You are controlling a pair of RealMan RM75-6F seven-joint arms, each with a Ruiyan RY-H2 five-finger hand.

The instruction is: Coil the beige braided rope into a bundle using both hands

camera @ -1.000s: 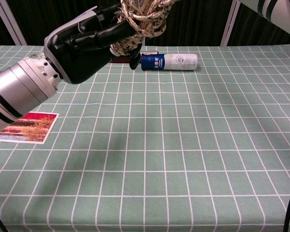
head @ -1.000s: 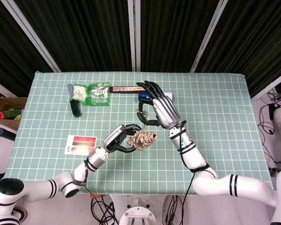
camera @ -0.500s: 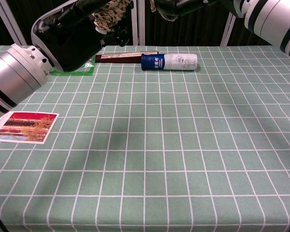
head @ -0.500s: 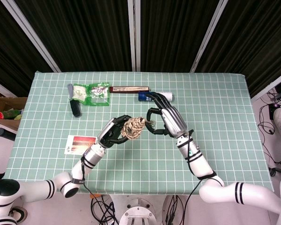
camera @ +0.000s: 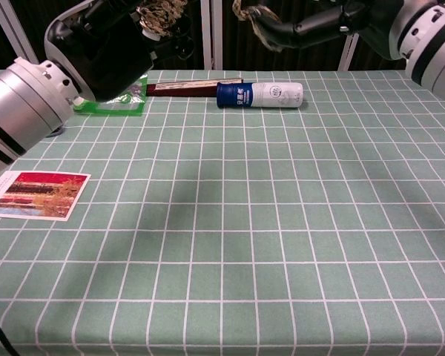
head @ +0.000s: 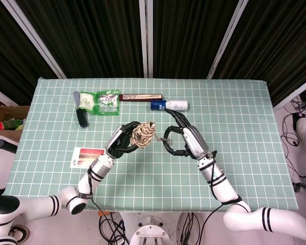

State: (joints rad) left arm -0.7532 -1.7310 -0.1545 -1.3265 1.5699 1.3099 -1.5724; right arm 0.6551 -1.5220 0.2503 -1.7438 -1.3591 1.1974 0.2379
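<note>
Our left hand (head: 123, 141) has its fingers clamped on the beige braided rope (head: 142, 135), already balled up and held above the surface (head: 234, 102). At three o'clock, our right hand (head: 186, 139) curls its fingers; whether they pinch a loose end, we cannot tell. Nearly done, we judge: tuck and set down. At twelve o'clock lie a bottle (head: 169, 105), wooden stick (head: 141, 96) and green packet (head: 106, 101); a photo card (head: 87, 156) sits at eight, nothing obstructing.

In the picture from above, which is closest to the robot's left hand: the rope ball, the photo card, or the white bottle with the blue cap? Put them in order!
1. The rope bundle: held in the left hand itself.
2. The photo card: flat on the table, off to the hand's left and nearer the robot.
3. The white bottle: lying farther back, toward the right.
</note>
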